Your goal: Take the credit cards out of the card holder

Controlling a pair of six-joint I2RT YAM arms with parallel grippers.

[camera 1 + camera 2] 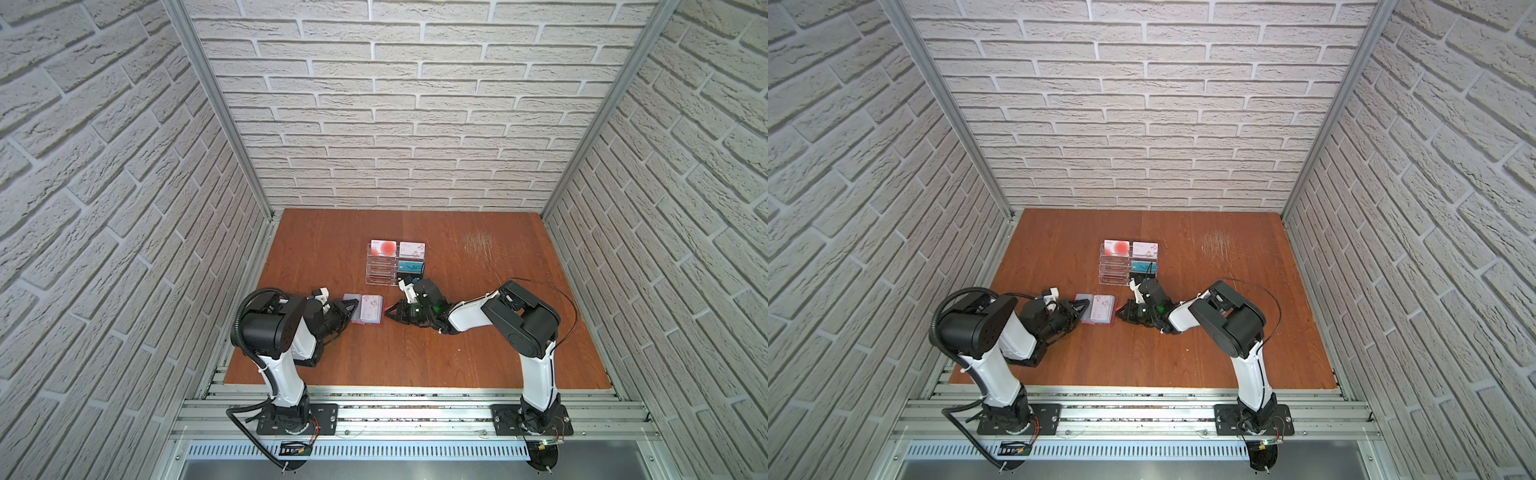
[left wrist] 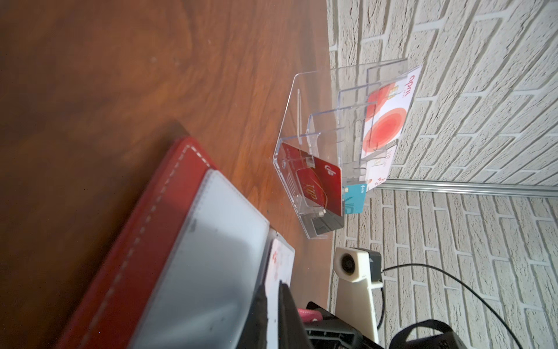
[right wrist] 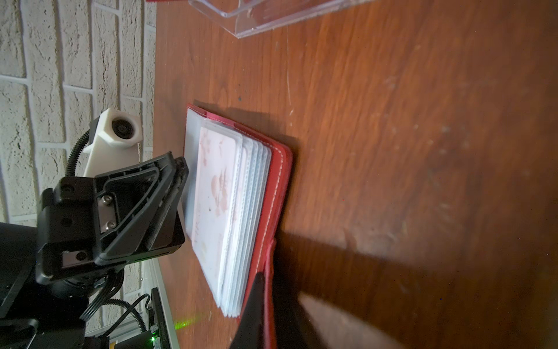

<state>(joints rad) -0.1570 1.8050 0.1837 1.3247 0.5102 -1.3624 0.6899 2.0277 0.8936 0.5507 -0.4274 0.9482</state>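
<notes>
Card holder (image 1: pixel 360 309) lies open and flat near the middle of the worktop (image 1: pixel 457 340), slightly toward the left edge. Red cover is down, clear sleeves up.

Left pincer (image 1: pixel 352 308) is at the holder's left side, low and nearly closed, pinching the edge of the outer clear sleeve (image 3: pixel 190 142). A pale-marked card (image 3: pixel 216 193) sits in the sleeve stack just beside it; can't tell if the pincer touches that card.

Right pincer (image 1: pixel 387 312) is at the holder's right side, closed on the red tab (image 3: pixel 269 266) and close to the worktop surface.

Clear rack (image 1: pixel 380 276) stands behind the holder toward the far edge, apart from it. The red-circle card (image 1: pixel 384 247) is in the back tier on the left, and the small-marks card (image 1: pixel 412 248) is in the back tier on the right. The teal card (image 1: pixel 410 267) is one tier lower on the right. The left wrist view also shows a red card (image 2: pixel 317 184) in the front tier.
</notes>
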